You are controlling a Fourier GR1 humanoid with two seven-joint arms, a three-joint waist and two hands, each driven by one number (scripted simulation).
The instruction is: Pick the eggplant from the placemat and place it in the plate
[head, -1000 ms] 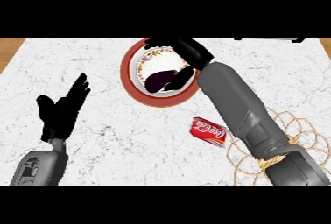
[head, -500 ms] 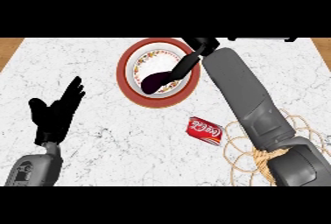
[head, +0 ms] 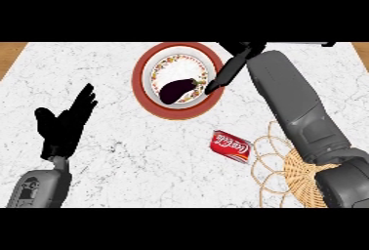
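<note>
The dark purple eggplant (head: 176, 90) lies inside the plate (head: 144, 93), a round white dish with a red rim and a patterned band, at the upper middle of the counter. My right hand (head: 232, 66) hovers at the plate's right rim, its fingers straight and pointing down-left toward the eggplant's stem end, holding nothing. A woven wicker placemat (head: 292, 166) sits at the lower right, partly hidden under my right forearm. At the left, my left hand (head: 65, 124) rests open with fingers up.
A red soda can (head: 231, 145) lies on its side between the plate and the placemat. The counter's marble top ends at a wooden edge (head: 10, 53) at the far left and far right corners.
My right hand has let go of the eggplant, which now lies uncovered in the plate, and has drawn back to the right with its fingers straightened. The left hand barely moved.
</note>
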